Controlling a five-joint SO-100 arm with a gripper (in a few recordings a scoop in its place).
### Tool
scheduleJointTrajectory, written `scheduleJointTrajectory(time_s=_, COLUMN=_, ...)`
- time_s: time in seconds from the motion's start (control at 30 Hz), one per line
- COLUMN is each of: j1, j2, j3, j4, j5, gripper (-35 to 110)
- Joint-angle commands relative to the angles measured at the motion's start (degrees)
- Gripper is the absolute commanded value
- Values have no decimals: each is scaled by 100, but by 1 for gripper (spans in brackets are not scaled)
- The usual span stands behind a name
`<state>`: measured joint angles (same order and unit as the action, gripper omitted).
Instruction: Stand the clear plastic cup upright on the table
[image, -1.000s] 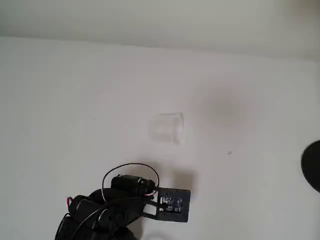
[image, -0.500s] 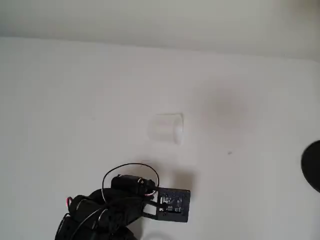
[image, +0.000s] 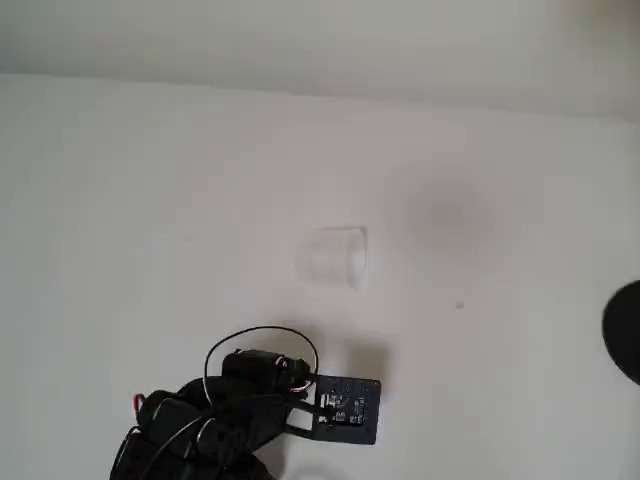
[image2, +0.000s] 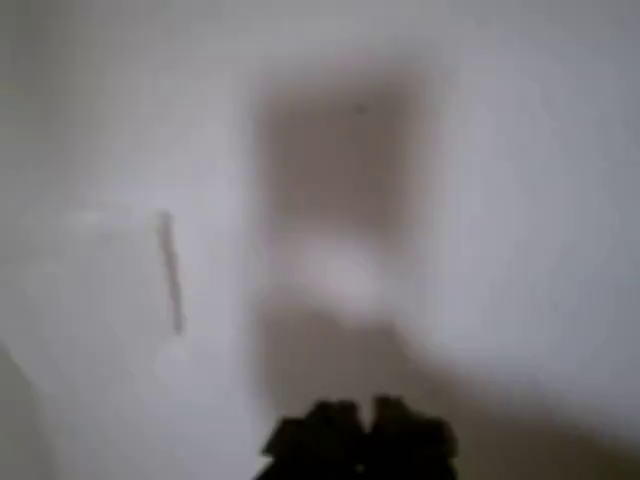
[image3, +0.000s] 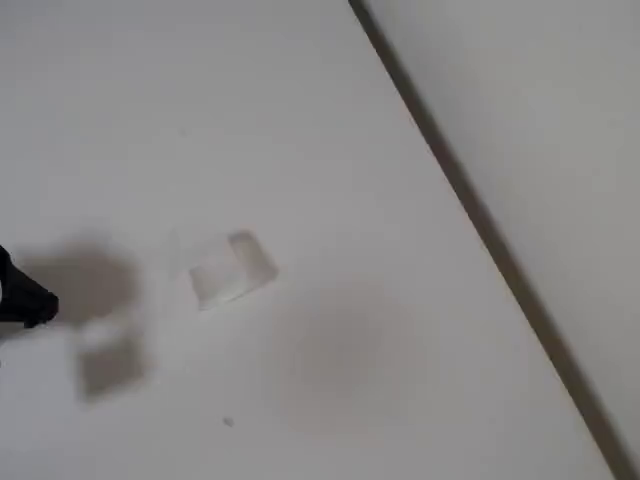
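Overhead view: the clear plastic cup (image: 332, 256) lies on its side on the table (image: 120, 200), well apart from the black arm (image: 230, 410) at the lower edge. The gripper (image2: 360, 425) is shut.

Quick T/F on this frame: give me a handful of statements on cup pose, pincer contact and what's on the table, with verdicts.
1. The clear plastic cup lies on its side on the table. True.
2. The pincer is clamped on the cup. False: it is apart from the cup, with bare table between them.
3. In the overhead view the cup sits above the arm's black board. True.
4. The cup holds a dark liquid. False: it looks empty and see-through.
5. A small dark speck marks the table. True.
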<state>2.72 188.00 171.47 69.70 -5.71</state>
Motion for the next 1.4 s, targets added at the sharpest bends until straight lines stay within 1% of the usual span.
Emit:
scheduleJointTrajectory(time_s=0.0, j1=-18, j2=44, j3=-35, j4=44, j5=18, gripper=0)
scheduleJointTrajectory(time_s=0.4, j1=-123, j2=44, j3=-35, j4=18, j5=-44, gripper=1)
scheduleJointTrajectory(time_s=0.5, j1=-220, j2=44, j3=-26, j4=-18, j5=-70, gripper=7)
scheduleJointTrajectory(time_s=0.6, j1=-237, j2=53, j3=193, j4=-853, j5=-44, gripper=7)
scheduleJointTrajectory(time_s=0.63, j1=-211, j2=53, j3=272, j4=-1151, j5=-44, gripper=9)
scheduleJointTrajectory(time_s=0.67, j1=-149, j2=53, j3=343, j4=-1397, j5=-35, gripper=14)
scheduleJointTrajectory(time_s=0.7, j1=-114, j2=53, j3=352, j4=-1591, j5=-18, gripper=15)
scheduleJointTrajectory(time_s=0.8, j1=97, j2=53, j3=193, j4=-1819, j5=-229, gripper=22)
scheduleJointTrajectory(time_s=0.87, j1=149, j2=44, j3=193, j4=-2074, j5=-316, gripper=32)
scheduleJointTrajectory(time_s=0.93, j1=-88, j2=53, j3=176, j4=-2136, j5=-642, gripper=37)
scheduleJointTrajectory(time_s=1.03, j1=-466, j2=-9, j3=70, j4=-2162, j5=-967, gripper=38)
scheduleJointTrajectory(time_s=1.13, j1=-650, j2=-958, j3=-510, j4=-2241, j5=-905, gripper=41)
scheduleJointTrajectory(time_s=1.27, j1=-659, j2=-3542, j3=-2153, j4=-2259, j5=-650, gripper=46)
scheduleJointTrajectory(time_s=1.37, j1=-659, j2=-4860, j3=-3182, j4=-2197, j5=-580, gripper=46)
